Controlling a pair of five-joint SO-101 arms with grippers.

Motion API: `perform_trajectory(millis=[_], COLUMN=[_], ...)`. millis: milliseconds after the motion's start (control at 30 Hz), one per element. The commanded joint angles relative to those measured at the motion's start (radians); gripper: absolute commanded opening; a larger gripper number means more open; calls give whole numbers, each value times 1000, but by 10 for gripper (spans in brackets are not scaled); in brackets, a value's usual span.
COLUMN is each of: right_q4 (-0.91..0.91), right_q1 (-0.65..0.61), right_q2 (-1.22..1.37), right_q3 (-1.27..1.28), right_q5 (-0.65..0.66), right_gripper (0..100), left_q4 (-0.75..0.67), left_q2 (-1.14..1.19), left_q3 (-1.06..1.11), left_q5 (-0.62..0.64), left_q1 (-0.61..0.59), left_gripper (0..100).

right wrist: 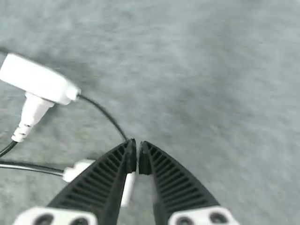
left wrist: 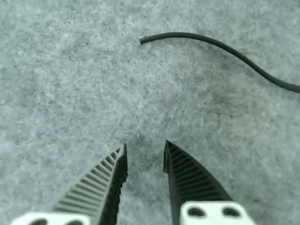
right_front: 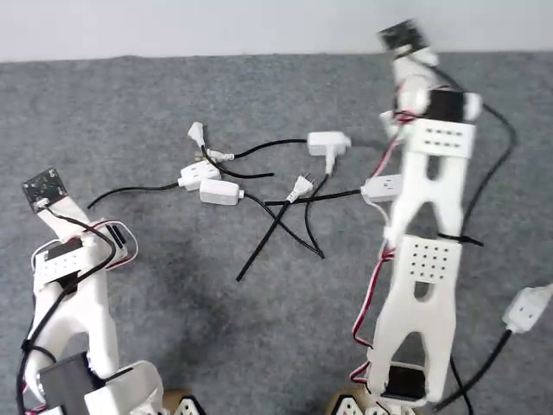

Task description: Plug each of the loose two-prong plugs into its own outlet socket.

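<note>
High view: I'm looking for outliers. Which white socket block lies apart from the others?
The white block at the right edge, outside the right arm, on its own black cable. The rest cluster between the two arms.

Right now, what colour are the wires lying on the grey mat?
Black. The wires show best in the high view, where they cross mid-mat.

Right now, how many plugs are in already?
One plug looks seated in a socket. Nothing seems in hand: the left pincer is open over the mat, the right pincer shut. The middle plug, at least, lies loose and needs a socket.
</note>
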Motion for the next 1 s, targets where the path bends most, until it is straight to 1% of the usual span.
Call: perform_trajectory(millis=[0, 133, 233, 300, 400, 500, 567, 667, 800, 867, 967], right_q4=[73, 114, 104, 119, 119, 91, 59, -12, -82, -104, -145], right_q1=[85, 200, 223, 183, 90, -30, -96, -163, -216, -228, -236], right_q2=[-116, -113, -88, -59, 8, 88, 136, 202, 268, 289, 308], right_q3=[-80, -77, -77, -75, -75, -78, -78, -78, -78, -78, -78], right_q5=[-11, -6, -2, -2, 15, 155, 258, 393, 516, 557, 575], right_gripper=[8, 8, 11, 30, 113, 185, 214, 223, 223, 223, 223], left_q4=[5, 5, 5, 5, 5, 5, 5, 5, 5, 5, 5], left_q2=[-5, -5, -5, -5, -5, -5, -5, -5, -5, -5, -5], left_q3=[-48, -48, -48, -48, -48, -48, -48, -48, -48, -48, -48], left_q5=[-11, -11, -11, -11, -11, -11, -11, -12, -32, -52, -54], left_q1=[-3, -3, 0, 0, 0, 0, 0, 0, 0, 0, 0], left_gripper=[122, 122, 122, 122, 123, 123, 123, 123, 123, 123, 123])
